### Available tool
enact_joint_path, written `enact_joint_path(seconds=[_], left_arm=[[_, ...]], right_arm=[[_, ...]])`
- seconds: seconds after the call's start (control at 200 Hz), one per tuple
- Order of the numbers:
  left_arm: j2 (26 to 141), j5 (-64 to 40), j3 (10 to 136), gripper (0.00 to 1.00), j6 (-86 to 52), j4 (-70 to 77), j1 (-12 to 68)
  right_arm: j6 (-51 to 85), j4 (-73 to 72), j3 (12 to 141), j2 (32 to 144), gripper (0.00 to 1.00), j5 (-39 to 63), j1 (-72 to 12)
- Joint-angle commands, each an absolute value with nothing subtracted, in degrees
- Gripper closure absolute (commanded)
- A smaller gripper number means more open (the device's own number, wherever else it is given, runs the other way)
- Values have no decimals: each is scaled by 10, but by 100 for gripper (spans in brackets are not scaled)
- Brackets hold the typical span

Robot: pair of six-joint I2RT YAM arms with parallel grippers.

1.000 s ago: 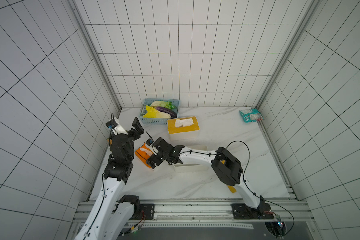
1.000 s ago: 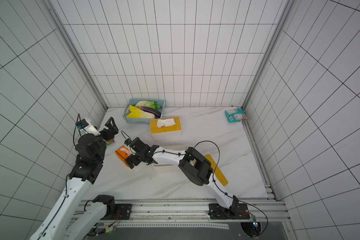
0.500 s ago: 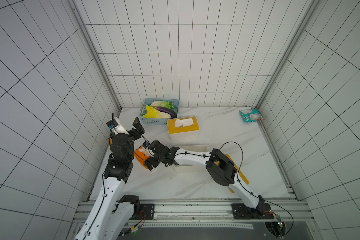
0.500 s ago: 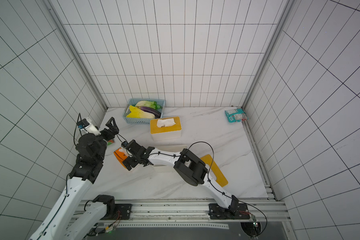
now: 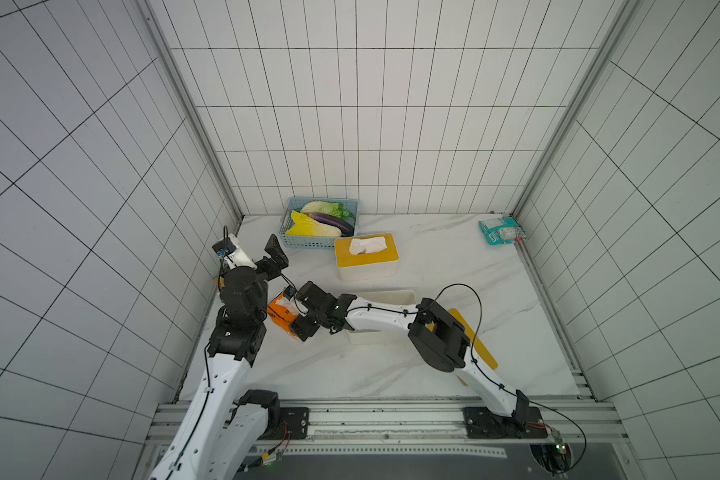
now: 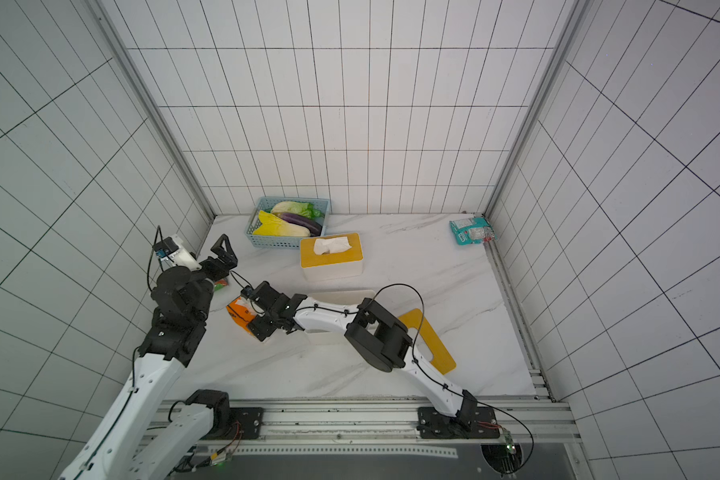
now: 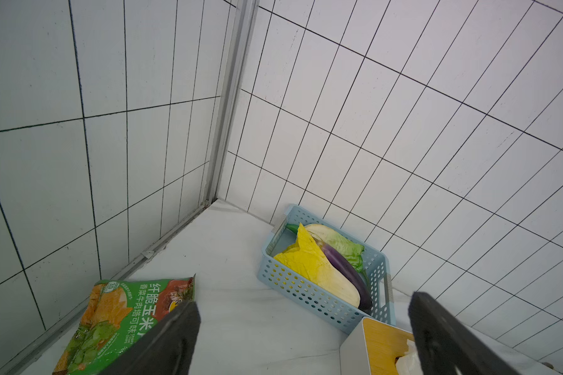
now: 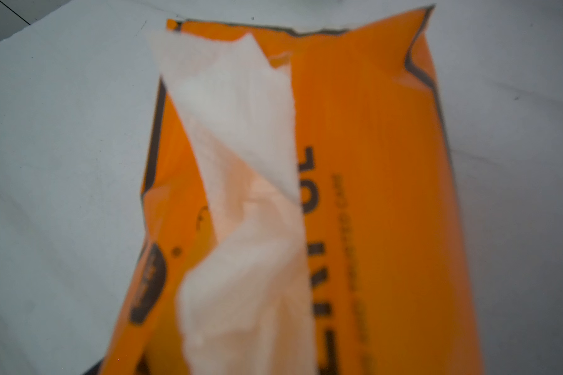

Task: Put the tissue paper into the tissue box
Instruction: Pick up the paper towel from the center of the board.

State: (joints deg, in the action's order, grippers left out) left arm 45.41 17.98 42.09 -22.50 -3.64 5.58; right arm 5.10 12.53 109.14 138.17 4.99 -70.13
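The tissue paper is an orange pack (image 5: 278, 309) (image 6: 237, 312) lying at the table's left, with a white sheet (image 8: 241, 130) sticking out of its slit. My right gripper (image 5: 299, 311) (image 6: 259, 315) is down over the pack, one finger on each long side, jaws still wide; contact is unclear. Its fingers do not show in the right wrist view, which the pack (image 8: 371, 194) fills. The open white tissue box (image 5: 385, 296) (image 6: 341, 295) sits under my right forearm, its yellow lid (image 5: 481, 353) beside it. My left gripper (image 5: 276, 254) (image 7: 303, 341) hangs open and empty above the left edge.
A closed tissue box with a yellow top (image 5: 366, 255) (image 7: 381, 347) stands behind. A blue basket (image 5: 321, 242) (image 7: 306, 292) of vegetables is at the back wall. A green snack bag (image 7: 121, 315) lies by the left wall, a teal packet (image 5: 501, 230) in the back right corner.
My right arm has reached further left, bringing its gripper down over the orange pack, and its jaws have begun to narrow. The left arm has stayed still.
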Motion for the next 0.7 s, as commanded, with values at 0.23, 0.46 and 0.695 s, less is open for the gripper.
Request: enact_joint_path(seconds=[0.23, 0.46, 0.695], left_arm=[[449, 179, 417, 2, -220, -24, 53], [445, 183, 415, 2, -218, -24, 52], [441, 185, 414, 1, -216, -21, 51]], right_arm=[[-6, 115, 1020, 1282, 18, 63, -704], [-42, 112, 946, 1167, 19, 110, -691], [-154, 155, 825, 1035, 20, 227, -639]])
